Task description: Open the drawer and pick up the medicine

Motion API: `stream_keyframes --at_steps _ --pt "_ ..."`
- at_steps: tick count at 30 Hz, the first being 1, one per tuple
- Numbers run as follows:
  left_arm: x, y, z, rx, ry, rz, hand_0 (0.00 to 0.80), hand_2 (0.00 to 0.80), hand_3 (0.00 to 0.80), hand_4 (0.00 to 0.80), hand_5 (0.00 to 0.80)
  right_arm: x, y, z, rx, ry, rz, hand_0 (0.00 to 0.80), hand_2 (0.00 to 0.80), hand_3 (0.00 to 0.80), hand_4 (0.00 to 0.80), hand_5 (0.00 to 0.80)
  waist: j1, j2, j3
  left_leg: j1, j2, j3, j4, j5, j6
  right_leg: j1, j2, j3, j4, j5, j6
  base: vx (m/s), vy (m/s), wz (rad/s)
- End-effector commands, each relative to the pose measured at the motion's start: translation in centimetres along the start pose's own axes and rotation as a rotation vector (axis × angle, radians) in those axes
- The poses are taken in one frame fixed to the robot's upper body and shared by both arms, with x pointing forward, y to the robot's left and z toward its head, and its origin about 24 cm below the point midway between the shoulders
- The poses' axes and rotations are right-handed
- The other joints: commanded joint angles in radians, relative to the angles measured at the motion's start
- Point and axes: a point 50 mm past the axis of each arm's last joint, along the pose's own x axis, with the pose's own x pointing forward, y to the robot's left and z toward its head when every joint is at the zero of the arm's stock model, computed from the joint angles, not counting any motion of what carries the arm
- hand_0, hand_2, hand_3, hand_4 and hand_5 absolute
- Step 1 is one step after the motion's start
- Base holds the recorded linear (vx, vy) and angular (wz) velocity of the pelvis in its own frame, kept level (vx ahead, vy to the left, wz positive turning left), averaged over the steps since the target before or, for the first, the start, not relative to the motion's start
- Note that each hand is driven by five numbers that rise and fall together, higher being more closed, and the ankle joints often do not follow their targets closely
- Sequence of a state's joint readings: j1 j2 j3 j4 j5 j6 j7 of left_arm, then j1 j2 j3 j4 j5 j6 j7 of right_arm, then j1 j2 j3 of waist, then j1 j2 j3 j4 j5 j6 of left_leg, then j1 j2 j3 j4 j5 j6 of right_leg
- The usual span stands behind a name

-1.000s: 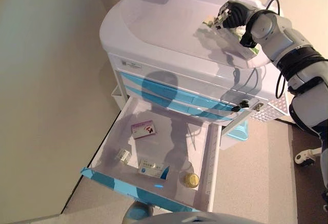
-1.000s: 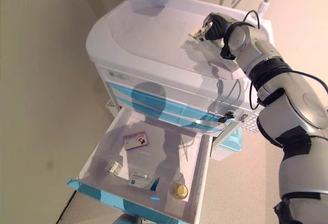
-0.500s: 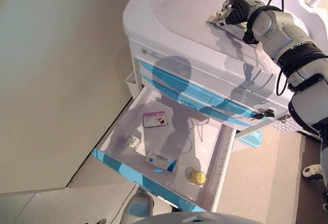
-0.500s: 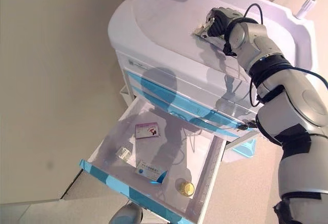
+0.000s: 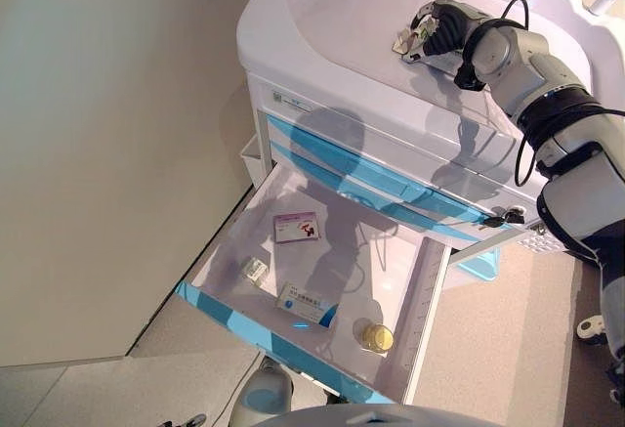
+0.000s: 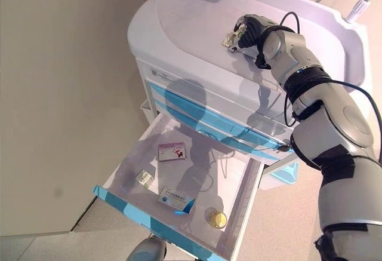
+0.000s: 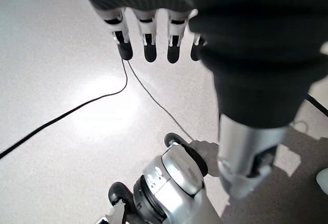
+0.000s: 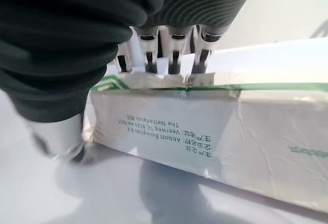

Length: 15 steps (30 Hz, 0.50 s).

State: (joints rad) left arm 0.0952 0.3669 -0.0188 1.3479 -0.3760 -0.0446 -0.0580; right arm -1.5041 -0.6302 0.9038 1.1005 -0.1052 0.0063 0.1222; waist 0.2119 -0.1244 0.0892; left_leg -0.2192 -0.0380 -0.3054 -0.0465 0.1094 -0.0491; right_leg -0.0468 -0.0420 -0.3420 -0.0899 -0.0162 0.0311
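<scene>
My right robot hand (image 6: 249,29) is letting go of the white green-edged medicine box (image 8: 215,126) atop the white cart (image 5: 322,46); drawer (image 5: 322,280) open; next, lift clear.

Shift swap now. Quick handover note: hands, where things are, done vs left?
Right hand: letting go of the white medicine box, on the cart top.
Left hand: open, hanging low over the floor, idle.
Drawer: pulled open; it holds two small boxes, a vial and a gold-capped jar.
Done: drawer open, box down on the cart top.
Left: judging by this, only letting go of the box and drawing the hand away.
</scene>
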Motion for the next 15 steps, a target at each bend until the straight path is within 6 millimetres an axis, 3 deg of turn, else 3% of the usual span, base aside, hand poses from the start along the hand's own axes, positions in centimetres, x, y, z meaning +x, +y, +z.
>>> stream_keyframes --at_steps 1,10,15 --pt "0.1 0.1 1.2 -0.001 -0.019 0.016 0.0 0.0 0.0 0.0 0.0 0.1 0.7 0.4 0.031 -0.026 -0.003 0.0 0.0 0.0 0.0 0.0 0.027 -0.037 0.016 0.041 -0.057 0.016 -0.009 -0.024 0.031 -0.04 -0.063 0.009 0.08 0.062 0.07 0.0 0.0 0.0" --pt "0.2 -0.3 1.6 -0.016 -0.034 0.019 0.0 0.0 0.0 0.0 0.0 -0.9 -2.4 1.1 0.067 -0.139 -0.155 0.0 0.0 0.0 0.0 0.0 0.018 -0.033 0.006 0.05 -0.061 0.007 -0.01 -0.028 0.03 -0.029 -0.069 -0.002 0.083 0.057 0.071 0.0 0.0 0.0" --pt "0.2 -0.1 1.8 -0.023 -0.042 0.026 0.0 0.0 0.0 0.0 0.0 -2.6 -5.6 1.1 0.248 -0.247 -0.297 0.0 0.0 0.0 0.0 0.0 0.013 -0.035 -0.002 0.063 -0.06 0.007 -0.012 -0.033 0.027 -0.016 -0.069 -0.007 0.083 0.053 0.073 -0.004 0.005 0.04"
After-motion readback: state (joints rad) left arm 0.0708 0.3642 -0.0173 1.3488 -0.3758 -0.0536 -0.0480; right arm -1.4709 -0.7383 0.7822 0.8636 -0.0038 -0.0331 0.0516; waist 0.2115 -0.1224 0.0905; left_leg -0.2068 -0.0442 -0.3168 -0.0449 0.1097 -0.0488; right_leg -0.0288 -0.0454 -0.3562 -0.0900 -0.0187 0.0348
